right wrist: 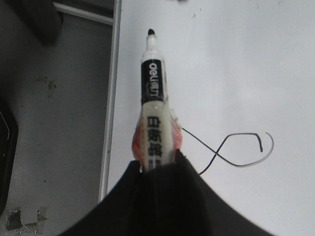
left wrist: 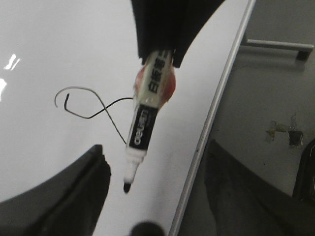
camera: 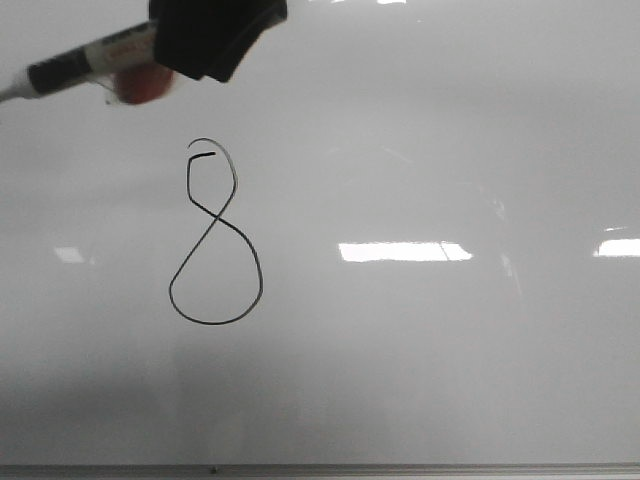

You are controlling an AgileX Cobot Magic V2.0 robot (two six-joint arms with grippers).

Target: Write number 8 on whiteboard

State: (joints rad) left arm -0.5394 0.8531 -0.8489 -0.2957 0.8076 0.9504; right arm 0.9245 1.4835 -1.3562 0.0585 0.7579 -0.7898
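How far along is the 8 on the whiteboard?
The figure 8 looks finished: both loops are drawn on the whiteboard. The marker is still held in a gripper, tip off to the side of the drawing. Nothing seems left to draw, only putting the marker away.

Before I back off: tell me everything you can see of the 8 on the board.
The number 8 is a thin black hand-drawn line on the glossy whiteboard, left of centre. Its small angular upper loop ends in a short hooked stroke with a fainter arc over it; the lower loop is larger, rounded and closed. The marker, up and to the left, is off it.
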